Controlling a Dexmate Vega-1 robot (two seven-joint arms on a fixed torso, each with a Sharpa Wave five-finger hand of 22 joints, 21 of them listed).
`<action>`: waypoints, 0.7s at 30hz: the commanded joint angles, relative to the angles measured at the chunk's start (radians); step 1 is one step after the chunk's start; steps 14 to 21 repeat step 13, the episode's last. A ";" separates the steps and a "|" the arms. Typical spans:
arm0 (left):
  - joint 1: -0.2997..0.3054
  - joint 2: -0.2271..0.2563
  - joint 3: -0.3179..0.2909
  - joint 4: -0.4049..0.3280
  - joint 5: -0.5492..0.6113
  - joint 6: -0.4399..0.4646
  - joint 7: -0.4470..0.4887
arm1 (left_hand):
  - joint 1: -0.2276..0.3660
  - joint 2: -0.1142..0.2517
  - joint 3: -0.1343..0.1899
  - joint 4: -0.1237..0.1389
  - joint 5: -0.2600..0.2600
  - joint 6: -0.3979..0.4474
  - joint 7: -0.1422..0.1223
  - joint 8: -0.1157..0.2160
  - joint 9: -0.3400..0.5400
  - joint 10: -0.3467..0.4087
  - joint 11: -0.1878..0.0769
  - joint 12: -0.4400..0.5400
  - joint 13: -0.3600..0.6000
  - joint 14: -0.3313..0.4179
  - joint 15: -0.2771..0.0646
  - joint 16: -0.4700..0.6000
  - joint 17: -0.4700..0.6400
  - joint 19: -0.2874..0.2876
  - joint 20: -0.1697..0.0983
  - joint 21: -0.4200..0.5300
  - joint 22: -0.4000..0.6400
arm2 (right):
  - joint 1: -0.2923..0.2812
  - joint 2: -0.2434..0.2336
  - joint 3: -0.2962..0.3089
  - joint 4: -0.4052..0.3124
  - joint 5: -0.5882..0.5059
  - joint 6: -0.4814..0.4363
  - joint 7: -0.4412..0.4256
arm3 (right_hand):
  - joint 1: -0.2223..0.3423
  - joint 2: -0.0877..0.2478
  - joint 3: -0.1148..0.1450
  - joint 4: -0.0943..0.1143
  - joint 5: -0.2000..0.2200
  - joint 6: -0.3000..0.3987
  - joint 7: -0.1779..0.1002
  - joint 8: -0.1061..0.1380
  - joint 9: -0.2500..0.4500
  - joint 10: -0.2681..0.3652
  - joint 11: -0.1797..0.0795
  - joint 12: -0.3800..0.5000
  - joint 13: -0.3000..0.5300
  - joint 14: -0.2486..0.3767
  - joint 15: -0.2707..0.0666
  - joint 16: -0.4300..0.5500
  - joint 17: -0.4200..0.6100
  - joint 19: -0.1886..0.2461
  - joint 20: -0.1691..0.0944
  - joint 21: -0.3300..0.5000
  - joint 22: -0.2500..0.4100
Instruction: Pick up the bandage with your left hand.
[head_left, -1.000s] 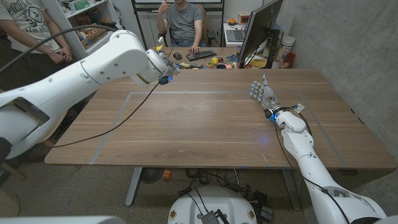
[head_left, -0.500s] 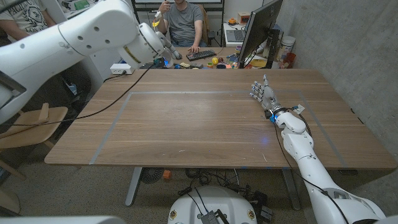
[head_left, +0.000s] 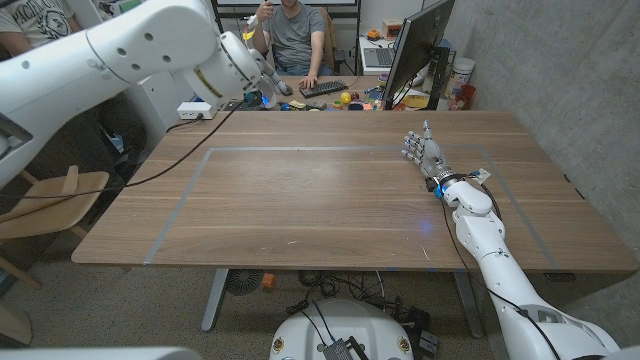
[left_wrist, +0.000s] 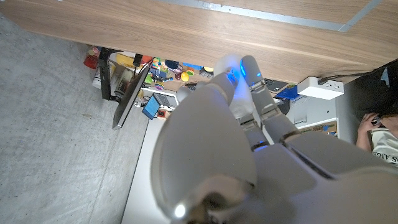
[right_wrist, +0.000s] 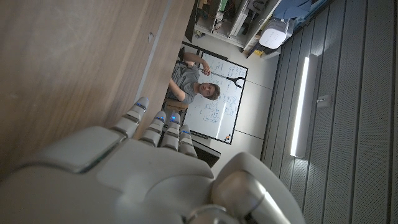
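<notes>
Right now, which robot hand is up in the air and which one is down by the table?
The left hand is raised above the table's far edge. The right hand hovers low over the wooden table.

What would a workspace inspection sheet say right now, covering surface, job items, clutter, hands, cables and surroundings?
Surface: wooden table, bare, with grey tape lines.
Job's things: bandage, a whitish thing in the left hand's fingers.
Clutter: nothing seen on the table; a white power strip lies just beyond its far edge.
Hands: left hand is up over the far left edge, holding the whitish thing; right hand hovers over the table, holding nothing.
Cables: black cable hangs from the left arm across the table's left side.
Surroundings: seated person, keyboard, monitor behind.
</notes>
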 joint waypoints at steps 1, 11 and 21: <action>-0.028 0.005 0.025 0.013 -0.037 0.001 0.004 | -0.006 -0.003 -0.002 0.005 0.017 0.009 0.002 -0.003 -0.016 -0.004 0.000 0.005 -0.006 0.058 -0.103 0.346 0.106 0.013 -0.145 -0.010 -0.005 | -0.009 0.002 0.001 -0.013 -0.003 -0.007 -0.002 | 0.007 0.020 -0.004 0.001 0.005 0.006 -0.003 0.006 0.003 0.007 -0.002 0.004 0.006 0.004 -0.034 0.002 0.004 0.002 0.004 0.009 0.004; -0.027 0.014 0.020 -0.004 -0.042 0.001 0.004 | -0.061 -0.037 0.053 0.000 0.104 0.008 -0.001 0.025 -0.057 -0.020 -0.002 0.063 -0.056 0.084 -0.123 0.331 0.114 0.044 -0.151 -0.075 0.066 | -0.013 0.001 0.002 -0.019 -0.004 -0.005 0.000 | 0.008 0.021 -0.004 0.001 0.005 0.007 -0.003 0.007 0.003 0.008 0.000 0.005 0.006 0.004 -0.033 0.001 0.004 0.002 0.004 0.009 0.004; -0.027 0.016 0.022 -0.009 -0.038 0.001 0.004 | -0.061 -0.037 0.053 0.000 0.104 0.008 -0.001 0.025 -0.057 -0.020 -0.002 0.063 -0.056 0.084 -0.123 0.331 0.114 0.044 -0.151 -0.075 0.066 | -0.014 0.001 0.002 -0.021 -0.004 -0.006 0.001 | 0.008 0.021 -0.004 0.001 0.005 0.007 -0.003 0.007 0.003 0.008 -0.001 0.005 0.006 0.005 -0.033 0.002 0.004 0.002 0.004 0.009 0.004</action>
